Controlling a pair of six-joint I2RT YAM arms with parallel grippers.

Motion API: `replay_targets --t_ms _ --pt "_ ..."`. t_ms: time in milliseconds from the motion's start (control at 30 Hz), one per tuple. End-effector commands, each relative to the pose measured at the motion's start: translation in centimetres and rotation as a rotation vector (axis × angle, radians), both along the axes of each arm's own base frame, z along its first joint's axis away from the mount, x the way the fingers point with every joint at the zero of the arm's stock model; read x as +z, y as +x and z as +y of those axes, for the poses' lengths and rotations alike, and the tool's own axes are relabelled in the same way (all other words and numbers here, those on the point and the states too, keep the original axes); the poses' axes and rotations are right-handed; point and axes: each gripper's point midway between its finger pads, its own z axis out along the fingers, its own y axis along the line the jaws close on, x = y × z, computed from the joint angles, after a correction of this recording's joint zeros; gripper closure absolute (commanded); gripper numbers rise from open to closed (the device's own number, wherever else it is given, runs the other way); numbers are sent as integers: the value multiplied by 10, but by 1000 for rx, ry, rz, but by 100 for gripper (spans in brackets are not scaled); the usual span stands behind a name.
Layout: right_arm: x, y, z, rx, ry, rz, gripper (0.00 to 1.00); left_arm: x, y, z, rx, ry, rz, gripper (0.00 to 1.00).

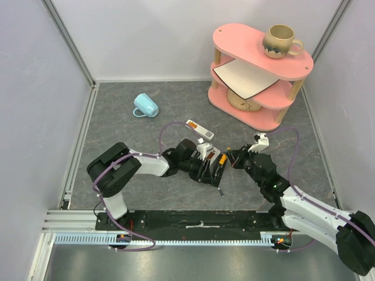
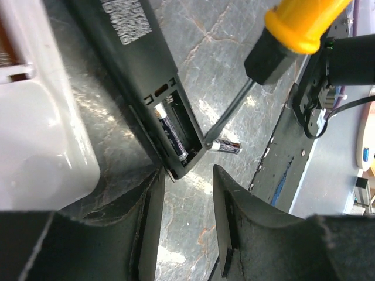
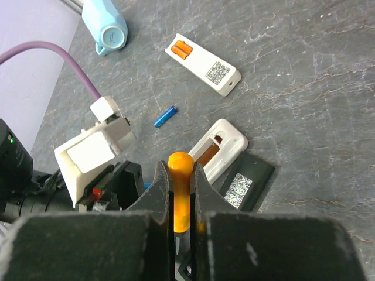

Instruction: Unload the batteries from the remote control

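The right fingers clamp the orange-handled screwdriver, tip at the black remote compartment just ahead of the spread left fingers; one battery inside.

No legible txt, only QR codes on white remote & black remote.

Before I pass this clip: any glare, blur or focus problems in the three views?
Top view: evenly lit and sharp, soft shadows only. Left wrist: glare on the table near the loose battery, white remote washed out and soft, but the fitted battery in the black remote reads clearly. Right wrist: its fingers dark and blurred, screwdriver and table sharp.
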Motion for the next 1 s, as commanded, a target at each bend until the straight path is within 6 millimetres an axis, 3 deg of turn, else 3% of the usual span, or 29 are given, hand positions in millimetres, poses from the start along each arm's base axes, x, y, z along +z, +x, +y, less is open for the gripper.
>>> replay_targets --t_ms 0,200,400,600,967 --pt "19 7 -6 -48 -9 -39 100 20 -7 -21 -82 -76 -20 55" --pt "9 6 -15 -72 -52 -25 100 27 -16 -31 -124 -130 -20 55" --pt "0 5 -19 -82 -80 -17 100 20 -5 -22 -62 -85 -46 56" --pt "-6 4 -15 -69 -59 -6 100 25 7 -11 4 -78 -80 60" --pt "-26 2 -15 -66 -73 25 100 9 11 -9 24 -42 -52 65"
